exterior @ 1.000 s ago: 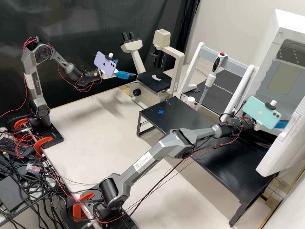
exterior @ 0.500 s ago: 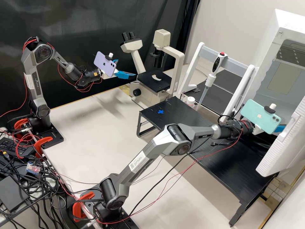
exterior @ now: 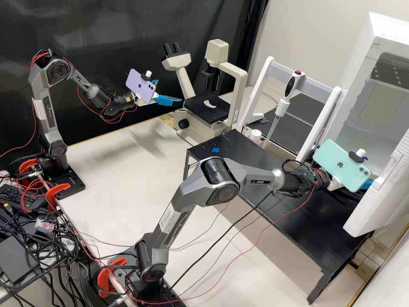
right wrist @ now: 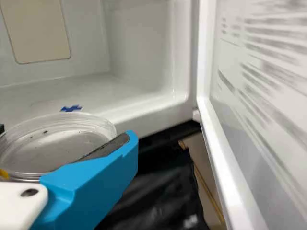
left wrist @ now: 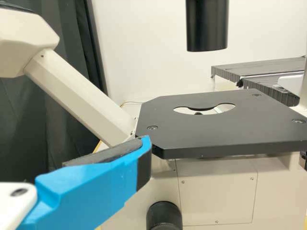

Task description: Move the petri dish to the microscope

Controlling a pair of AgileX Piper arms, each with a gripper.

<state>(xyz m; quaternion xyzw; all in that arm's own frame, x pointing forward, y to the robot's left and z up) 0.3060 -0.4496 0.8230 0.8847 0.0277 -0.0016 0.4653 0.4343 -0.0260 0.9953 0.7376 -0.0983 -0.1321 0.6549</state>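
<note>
Dish: the clear petri dish [right wrist: 53,143] sits in the right tool [right wrist: 65,133], just outside the cabinet [exterior: 355,55], roughly level.
Right tool: closed on the dish, a dark pad pressed along its side.
Left tool [exterior: 169,91]: open and holding nothing, beside the microscope [exterior: 239,85].
Cabinet door [right wrist: 254,120]: standing open, close beside the right tool.
Step in hand: getting the dish clear of the cabinet, by the look of it; the carry to the microscope is still to be done.
Next move: draw the dish fully past the door, keeping it level — a tilt could make it slip. Then bring it over the black table [exterior: 243,155], perhaps to the blue mark [exterior: 215,150], where the left tool could take over.
Pipette [exterior: 281,108]: upright behind the table, worth a wide berth.
Microscope stage [left wrist: 192,139]: free of any dish, its round opening the likely final spot — the lamp column [left wrist: 206,24] above calls for a low, flat approach.
</note>
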